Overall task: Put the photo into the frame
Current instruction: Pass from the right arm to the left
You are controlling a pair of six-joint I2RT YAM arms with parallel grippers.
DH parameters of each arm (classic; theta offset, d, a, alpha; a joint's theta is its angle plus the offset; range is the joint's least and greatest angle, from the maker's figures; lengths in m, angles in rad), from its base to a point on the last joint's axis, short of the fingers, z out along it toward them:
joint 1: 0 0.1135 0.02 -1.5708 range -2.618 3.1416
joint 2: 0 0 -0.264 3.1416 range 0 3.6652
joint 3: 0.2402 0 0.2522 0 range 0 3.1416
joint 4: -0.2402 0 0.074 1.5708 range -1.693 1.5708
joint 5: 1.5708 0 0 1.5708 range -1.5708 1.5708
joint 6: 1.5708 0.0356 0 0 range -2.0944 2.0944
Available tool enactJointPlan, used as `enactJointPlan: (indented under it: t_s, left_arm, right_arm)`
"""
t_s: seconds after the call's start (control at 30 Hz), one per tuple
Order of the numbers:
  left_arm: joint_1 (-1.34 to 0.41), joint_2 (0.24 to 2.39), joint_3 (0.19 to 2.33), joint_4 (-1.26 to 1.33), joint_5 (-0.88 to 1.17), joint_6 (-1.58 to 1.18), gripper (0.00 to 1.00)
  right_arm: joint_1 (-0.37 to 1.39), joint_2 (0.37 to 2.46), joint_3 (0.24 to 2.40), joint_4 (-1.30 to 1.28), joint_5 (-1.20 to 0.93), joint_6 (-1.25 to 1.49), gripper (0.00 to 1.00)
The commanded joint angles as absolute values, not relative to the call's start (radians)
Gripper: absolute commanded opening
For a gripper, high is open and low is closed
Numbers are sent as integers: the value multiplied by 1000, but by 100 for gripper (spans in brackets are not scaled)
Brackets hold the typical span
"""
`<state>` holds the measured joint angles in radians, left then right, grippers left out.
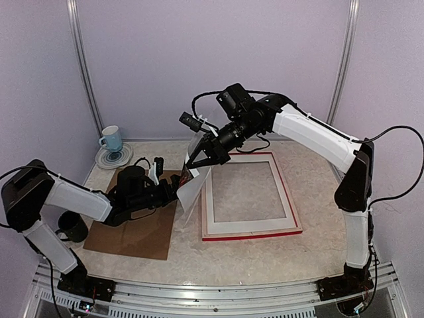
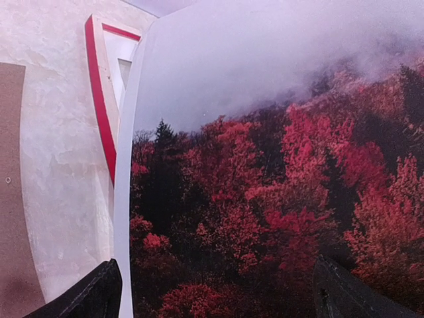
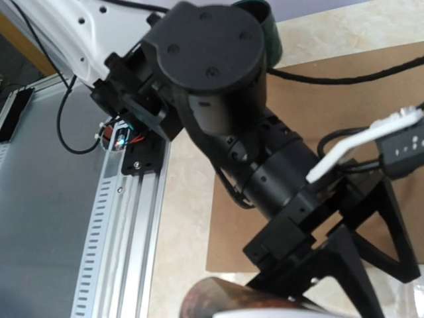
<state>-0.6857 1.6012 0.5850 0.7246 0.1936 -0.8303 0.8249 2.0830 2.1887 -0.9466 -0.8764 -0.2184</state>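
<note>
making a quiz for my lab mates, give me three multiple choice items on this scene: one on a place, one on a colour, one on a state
1. Where does the brown board lie?
A. inside the frame
B. beside the frame, on the left arm's side
C. beyond the frame's far bar

2. What colour is the frame's outer edge?
A. red
B. blue
C. green

3. How is the photo?
A. flat inside the frame
B. flat on the brown board
C. held up on edge by the right gripper

Key: B, the board lies left of the frame in the top view. A, red shows along the frame's edges. C, the shut right gripper pinches the photo's top.
</note>
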Motion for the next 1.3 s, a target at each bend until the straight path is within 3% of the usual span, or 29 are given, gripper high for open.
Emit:
enactJointPlan:
  t_s: [0.0, 0.53, 1.27]
  left_arm:
    - [-674, 1545, 545, 742, 140, -848, 99]
    - [-616, 1501, 549, 718, 88, -857, 99]
    - [-537, 1405, 748, 607, 116, -796, 99]
  right_arm:
    - [841, 2120, 2233, -963, -915, -248, 3]
    - [862, 2151, 2256, -962, -965, -264, 2]
    - [876, 2221, 2287, -957, -960, -257, 3]
